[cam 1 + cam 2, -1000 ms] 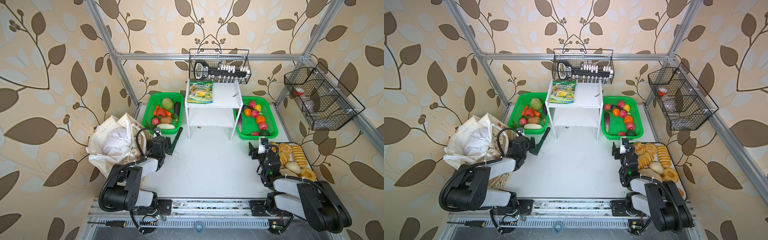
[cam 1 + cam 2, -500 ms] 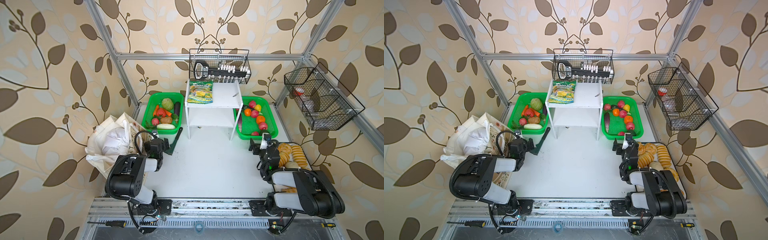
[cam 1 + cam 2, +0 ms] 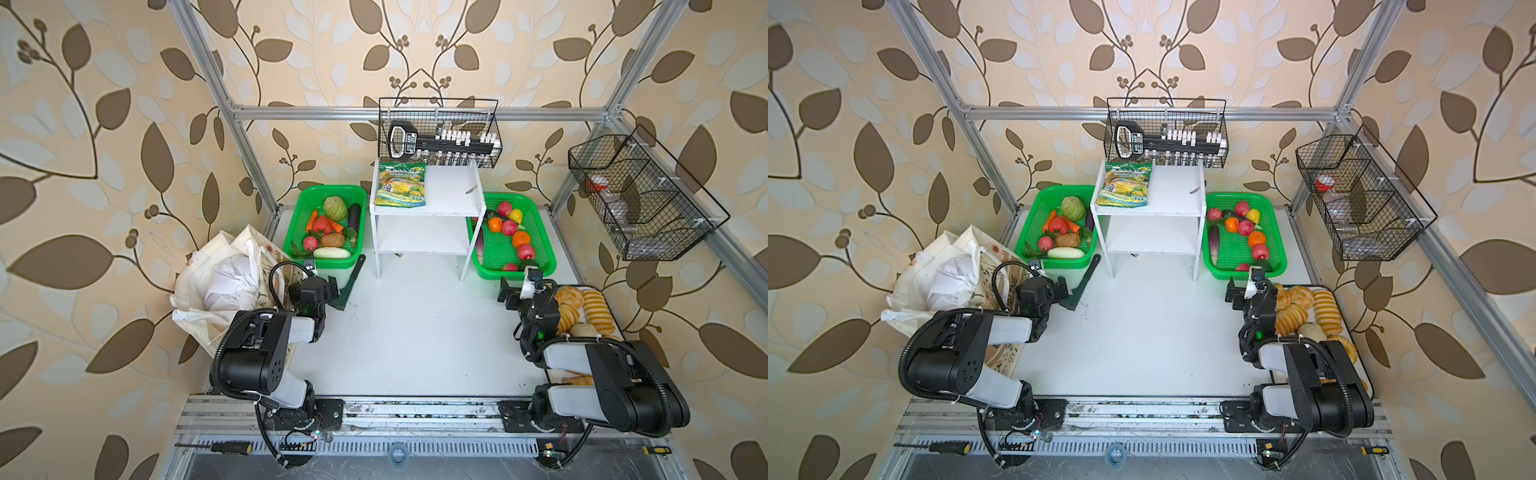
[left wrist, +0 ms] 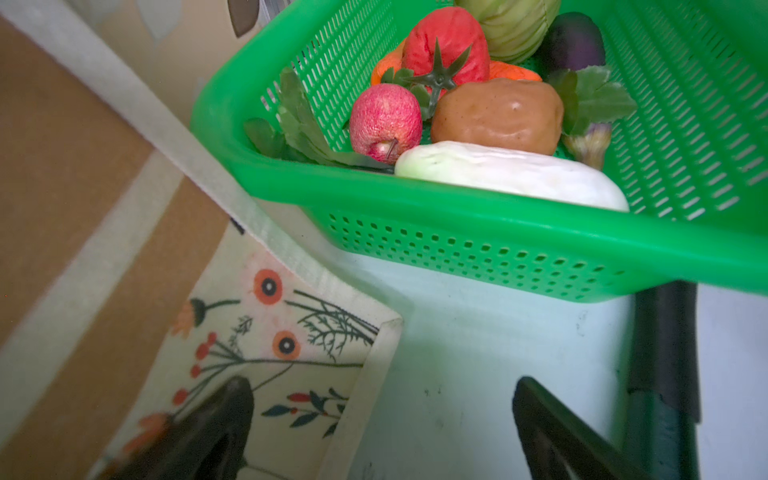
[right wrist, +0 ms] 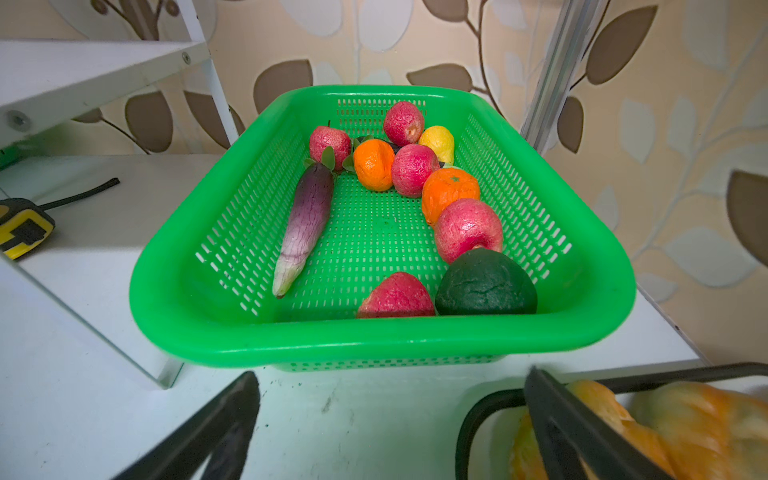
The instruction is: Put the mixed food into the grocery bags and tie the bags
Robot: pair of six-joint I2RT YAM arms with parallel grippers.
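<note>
Gaping empty alike, left claw (image 4: 378,395) sits beside the canvas tote (image 4: 266,332), right claw (image 5: 392,378) beside bread loaves (image 5: 685,415).

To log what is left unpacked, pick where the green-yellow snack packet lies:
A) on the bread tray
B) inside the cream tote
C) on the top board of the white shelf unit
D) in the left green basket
C: in both top views the green-yellow snack packet lies flat on the top board of the white shelf unit, at its left end.
</note>
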